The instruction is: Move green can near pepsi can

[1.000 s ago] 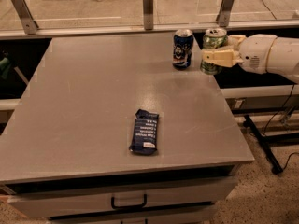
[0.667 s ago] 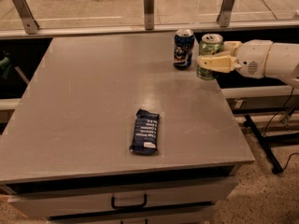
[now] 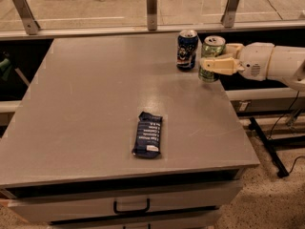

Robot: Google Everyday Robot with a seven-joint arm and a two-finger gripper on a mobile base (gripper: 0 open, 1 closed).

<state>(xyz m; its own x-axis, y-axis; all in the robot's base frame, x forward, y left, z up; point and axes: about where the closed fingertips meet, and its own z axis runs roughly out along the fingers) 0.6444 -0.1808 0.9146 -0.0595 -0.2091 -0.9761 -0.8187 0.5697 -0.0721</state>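
Observation:
The green can (image 3: 212,49) is upright at the table's far right edge, pale mottled green with a silver top. The pepsi can (image 3: 187,50), dark blue with a silver top, stands upright just left of it with a small gap between them. My gripper (image 3: 213,61) reaches in from the right on a white arm (image 3: 267,63). Its cream fingers (image 3: 220,66) wrap the green can's middle and are shut on it. The can's base is slightly above the table surface.
A flat dark blue snack packet (image 3: 148,134) lies near the table's front middle. The grey table (image 3: 95,104) has a drawer with a handle (image 3: 131,208) below its front edge. A glass rail with metal posts (image 3: 151,3) runs behind the table.
My gripper with the green can has moved slightly left and down toward the table, closer to the pepsi can. The pepsi can and packet have not moved.

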